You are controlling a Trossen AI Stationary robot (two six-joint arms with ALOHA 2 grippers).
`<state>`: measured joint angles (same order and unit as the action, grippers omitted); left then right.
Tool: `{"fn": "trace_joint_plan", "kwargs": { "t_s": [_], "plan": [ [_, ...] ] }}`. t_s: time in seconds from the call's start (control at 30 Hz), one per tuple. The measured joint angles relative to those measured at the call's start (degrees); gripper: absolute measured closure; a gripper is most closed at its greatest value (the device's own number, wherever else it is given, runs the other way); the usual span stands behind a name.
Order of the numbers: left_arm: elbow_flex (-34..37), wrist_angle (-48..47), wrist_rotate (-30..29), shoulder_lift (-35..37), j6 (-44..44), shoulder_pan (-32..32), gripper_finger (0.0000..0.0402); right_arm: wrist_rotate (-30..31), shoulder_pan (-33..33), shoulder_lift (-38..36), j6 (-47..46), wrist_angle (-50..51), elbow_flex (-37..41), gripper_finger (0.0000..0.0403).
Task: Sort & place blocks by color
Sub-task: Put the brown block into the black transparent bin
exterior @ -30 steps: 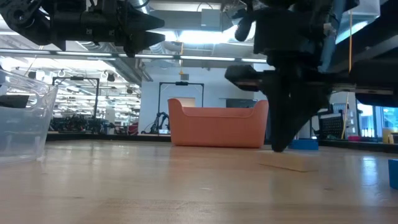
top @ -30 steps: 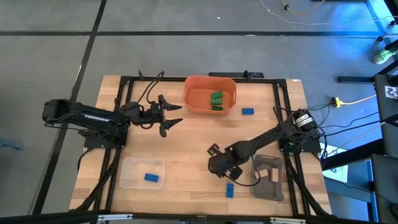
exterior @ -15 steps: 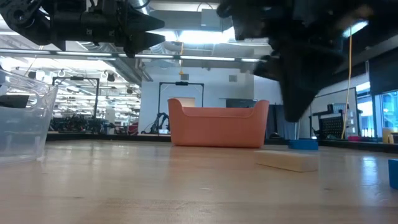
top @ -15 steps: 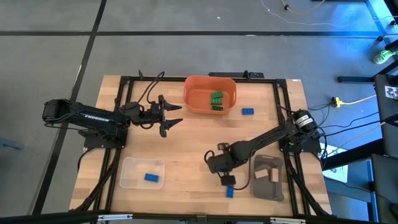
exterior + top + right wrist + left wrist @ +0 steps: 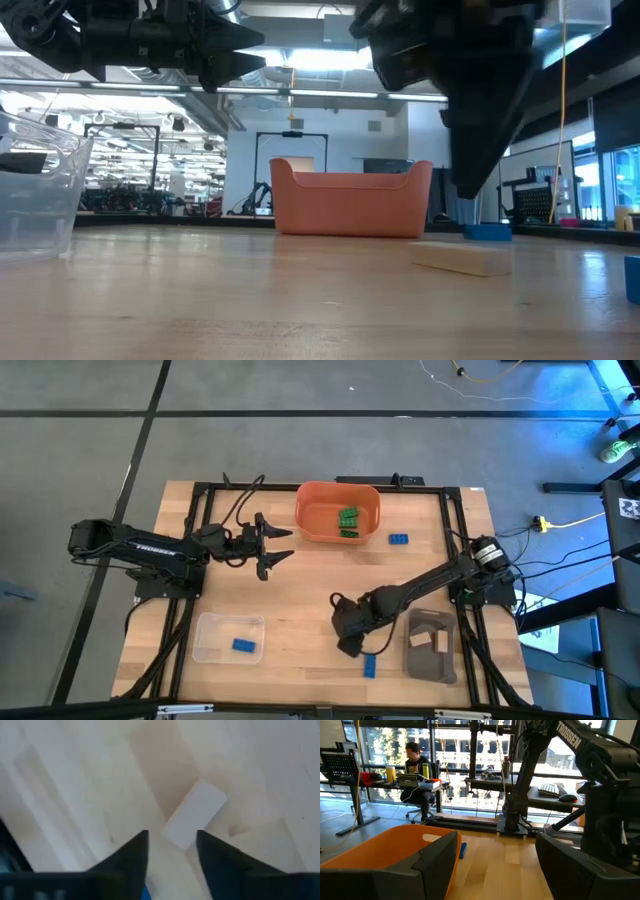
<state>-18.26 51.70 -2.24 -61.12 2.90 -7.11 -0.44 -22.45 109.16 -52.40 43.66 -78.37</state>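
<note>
A tan block [image 5: 194, 813] lies flat on the tabletop [image 5: 300, 590], free of my grasp, and my right end effector [image 5: 171, 851] hangs just above it with its 2 fingers [image 5: 131, 854] parted, 1 to each side of the block's near end without touching it. From the low camera the same tan block [image 5: 460, 258] rests on the wood in front of the orange bin [image 5: 350, 200], with my right arm dark above it. Seen from above, my right end effector [image 5: 350, 640] sits well in front of the orange bin [image 5: 372, 495], and a blue block [image 5: 368, 666] lies just beside it on the side away from the bin. 3 green blocks [image 5: 348, 523] sit inside the orange bin, and another blue block [image 5: 398, 540] lies on the tabletop just beside the bin, toward my right arm's base. A third blue block [image 5: 243, 646] is inside the clear tray [image 5: 205, 650], well in front of the bin toward my left. A grey tray [image 5: 440, 672] holding 2 tan blocks [image 5: 436, 645] stands beside my right arm. My left end effector [image 5: 277, 546] hovers just beside the orange bin, its fingers spread and empty.
</note>
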Motion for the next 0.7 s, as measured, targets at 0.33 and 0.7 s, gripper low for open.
{"fn": "trace_joint_plan", "kwargs": {
  "t_s": [0.33,0.7],
  "plan": [
    [0.0,0.26,0.01,0.0,0.04,0.0,0.014,4.09,0.43,4.25,-8.85,-0.06,-0.02,0.0153],
    [0.0,0.23,0.02,0.0,1.46,0.0,0.014,6.01,-0.84,5.22,-10.43,-0.9,-0.02,0.0152]
  ]
}}
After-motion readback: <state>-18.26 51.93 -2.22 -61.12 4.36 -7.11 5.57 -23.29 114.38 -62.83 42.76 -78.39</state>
